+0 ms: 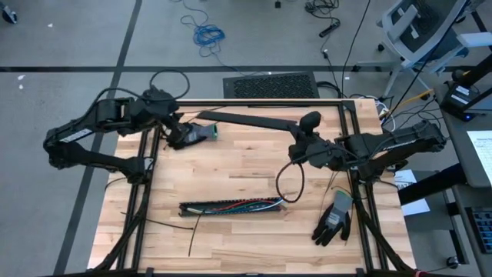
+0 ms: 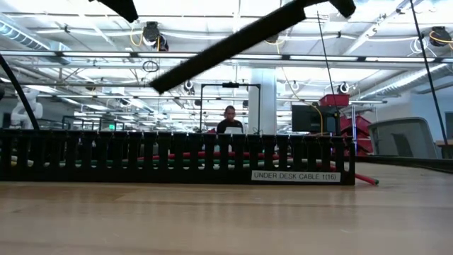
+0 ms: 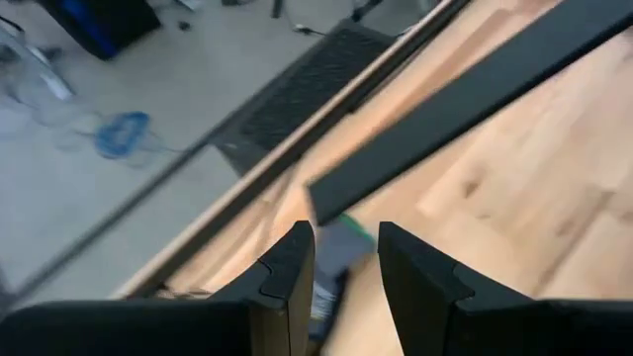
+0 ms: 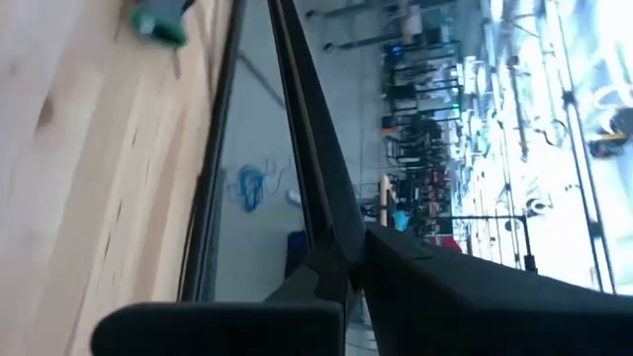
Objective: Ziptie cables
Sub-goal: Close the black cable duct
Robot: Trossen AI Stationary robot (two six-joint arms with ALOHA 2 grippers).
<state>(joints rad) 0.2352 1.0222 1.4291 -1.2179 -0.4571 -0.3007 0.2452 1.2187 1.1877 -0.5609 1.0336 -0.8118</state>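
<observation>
On the worktop (image 1: 246, 165), a slotted cable tray (image 1: 231, 208) lies lengthwise near the front edge, with the cables (image 1: 257, 204) lying inside it. A loop (image 1: 290, 183) of the right arm's own cable hangs above the tray's right end, near the right gripper (image 1: 301, 151), which is above the worktop's right half. That gripper holds one end of a long flat cover strip (image 1: 246, 119) stretching left across the back. The left gripper (image 1: 184, 132) sits at the back-left corner. A glove (image 1: 334, 219) lies at the front right, beside the tray's end.

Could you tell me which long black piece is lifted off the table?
The flat plain strip, clamped in the right gripper and tilted in the air; the slotted duct holding the cables lies on the table.
</observation>
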